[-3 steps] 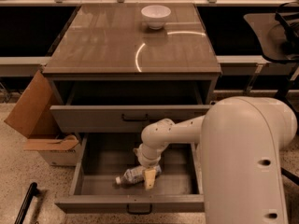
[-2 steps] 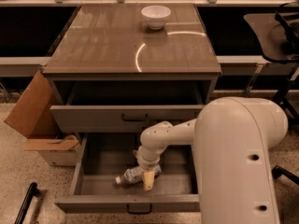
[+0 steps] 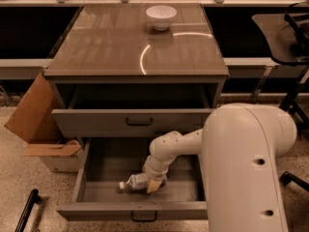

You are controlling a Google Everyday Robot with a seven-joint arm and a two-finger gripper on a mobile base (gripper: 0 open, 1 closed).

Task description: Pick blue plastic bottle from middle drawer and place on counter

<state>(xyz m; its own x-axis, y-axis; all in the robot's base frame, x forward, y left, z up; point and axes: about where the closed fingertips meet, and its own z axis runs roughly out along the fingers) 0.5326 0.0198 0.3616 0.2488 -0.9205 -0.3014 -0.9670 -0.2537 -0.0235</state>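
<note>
The middle drawer (image 3: pixel 130 210) is pulled far out, and the blue plastic bottle (image 3: pixel 135 182) lies on its side on the floor of this drawer, near the front edge, with the white cap pointing to the left wall. The hand (image 3: pixel 154 183) is low inside the same drawer, at the right end of the bottle and touching it. I cannot tell if the hand grips it or is only around it. Above the drawer, the upper drawer (image 3: pixel 96 122) is partly open. Higher, the glossy desk (image 3: pixel 111 47) carries a white bowl (image 3: pixel 161 17). Left of the drawer stands a cardboard box (image 3: pixel 30 114).
</note>
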